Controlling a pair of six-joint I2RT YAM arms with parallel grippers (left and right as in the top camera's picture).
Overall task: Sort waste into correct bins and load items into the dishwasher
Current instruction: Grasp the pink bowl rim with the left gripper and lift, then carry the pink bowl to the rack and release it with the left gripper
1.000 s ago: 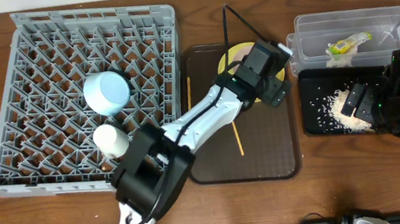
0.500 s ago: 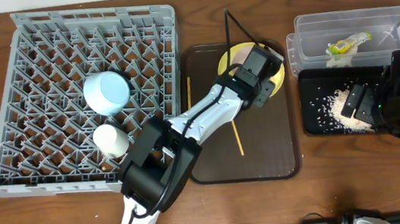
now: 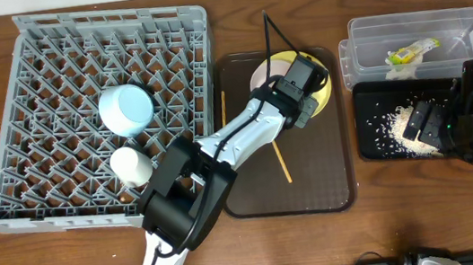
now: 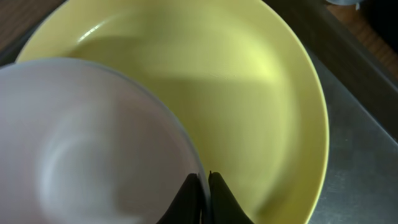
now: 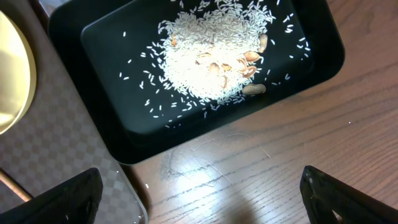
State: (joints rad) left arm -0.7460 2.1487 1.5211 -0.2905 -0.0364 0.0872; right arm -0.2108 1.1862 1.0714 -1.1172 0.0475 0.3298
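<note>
The white bowl (image 4: 81, 143) sits on the yellow plate (image 4: 261, 81), on the brown serving tray. My left gripper (image 4: 203, 180) is shut on the bowl's rim, one finger inside and one outside. From overhead the left gripper (image 3: 299, 89) hides most of the bowl (image 3: 259, 75) and part of the plate (image 3: 324, 94). Two chopsticks (image 3: 282, 161) lie on the tray. A light blue bowl (image 3: 125, 108) and a white cup (image 3: 132, 165) stand in the grey dish rack (image 3: 47, 65). My right gripper (image 5: 202, 202) hangs open over bare wood beside the black tray (image 5: 112, 130) of rice (image 5: 205, 62).
The clear tub (image 3: 459, 28) at the back right holds the yellow-green wrapper (image 3: 409, 52). The black tray (image 3: 374, 147) lies just in front of it. The brown serving tray (image 3: 315, 186) lies between the rack and the bins, its edge close to the black tray.
My left gripper has shut on the white bowl's rim and shifted slightly left over the plate. One chopstick has tilted a little. The right arm has not moved.
</note>
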